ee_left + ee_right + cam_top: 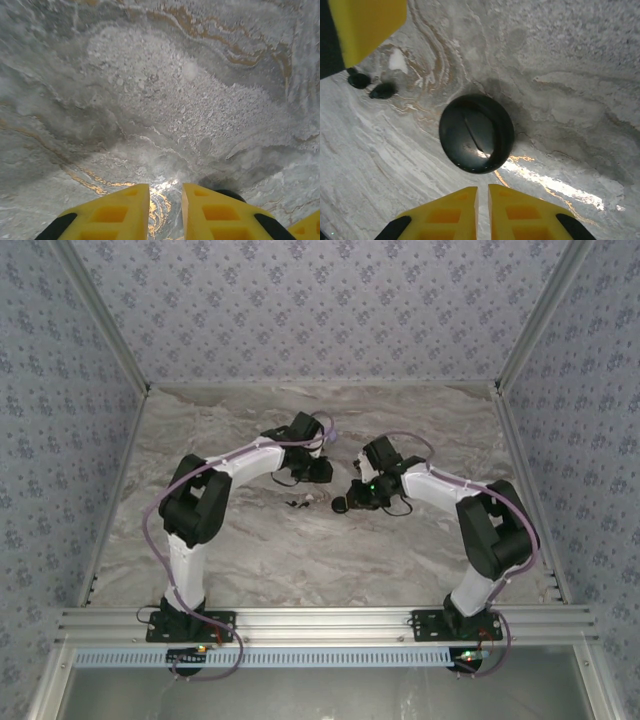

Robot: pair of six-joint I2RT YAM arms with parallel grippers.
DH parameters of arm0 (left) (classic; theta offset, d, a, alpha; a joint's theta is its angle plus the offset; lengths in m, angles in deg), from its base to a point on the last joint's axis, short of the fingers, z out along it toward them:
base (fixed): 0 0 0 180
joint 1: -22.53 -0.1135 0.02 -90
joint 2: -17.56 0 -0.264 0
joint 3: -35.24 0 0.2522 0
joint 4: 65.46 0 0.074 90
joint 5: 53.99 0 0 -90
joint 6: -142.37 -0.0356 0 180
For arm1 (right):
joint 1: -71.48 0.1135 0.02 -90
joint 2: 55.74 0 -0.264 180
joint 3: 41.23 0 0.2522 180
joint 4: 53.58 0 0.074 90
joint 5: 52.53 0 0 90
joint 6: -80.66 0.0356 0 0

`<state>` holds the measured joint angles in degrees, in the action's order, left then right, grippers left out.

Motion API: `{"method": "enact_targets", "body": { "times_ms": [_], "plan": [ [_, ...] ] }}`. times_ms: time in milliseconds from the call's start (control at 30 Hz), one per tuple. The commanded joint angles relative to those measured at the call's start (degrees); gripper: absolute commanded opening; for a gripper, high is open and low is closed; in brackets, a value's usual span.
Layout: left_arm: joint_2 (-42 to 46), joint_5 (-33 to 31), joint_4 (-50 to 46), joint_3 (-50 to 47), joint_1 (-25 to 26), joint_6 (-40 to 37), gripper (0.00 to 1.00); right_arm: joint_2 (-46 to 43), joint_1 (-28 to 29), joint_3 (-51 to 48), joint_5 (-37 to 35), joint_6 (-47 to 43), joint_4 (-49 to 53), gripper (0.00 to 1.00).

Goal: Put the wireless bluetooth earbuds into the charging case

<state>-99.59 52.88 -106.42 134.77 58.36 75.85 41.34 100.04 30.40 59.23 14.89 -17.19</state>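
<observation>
Hovering above the marble surface point(165, 100), both pincers nearly pressed together — right pincer point(482, 197) just short of a black round disc point(476, 133), left pincer point(166, 200) empty.

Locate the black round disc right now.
The black disc lies on the marble table just ahead of the right arm's nearly closed jaws; from above, it sits mid-table between both arms.

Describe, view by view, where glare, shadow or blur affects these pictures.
Right wrist view: a bright glare streak on the marbled grey table and a glint on the glossy black round disc, which casts a dark shadow up-right. Left wrist view: a small glare patch between the yellow fingers; the stone looks soft. Top external view: even light, small items too tiny to resolve.
</observation>
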Motion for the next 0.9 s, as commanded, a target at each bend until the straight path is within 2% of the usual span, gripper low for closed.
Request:
{"method": "enact_targets", "body": {
  "times_ms": [0, 333, 867],
  "plan": [
    [-1.2, 2.3, -0.2, 0.5, 1.0, 0.2, 0.22, 1.4, 0.3, -1.3, -1.6, 3.3, -1.3, 0.13],
    [-3.3, 1.8, -1.2, 0.8, 1.7, 0.9, 0.19, 4.3, 0.4, -1.5, -2.1, 5.5, -3.5, 0.11],
    [-0.9, 3.3, -1.4, -4.2, 2.7, 0.3, 0.16, 7.2, 0.4, 2.4, -4.5, 5.5, -2.3, 0.10]
  ]
}}
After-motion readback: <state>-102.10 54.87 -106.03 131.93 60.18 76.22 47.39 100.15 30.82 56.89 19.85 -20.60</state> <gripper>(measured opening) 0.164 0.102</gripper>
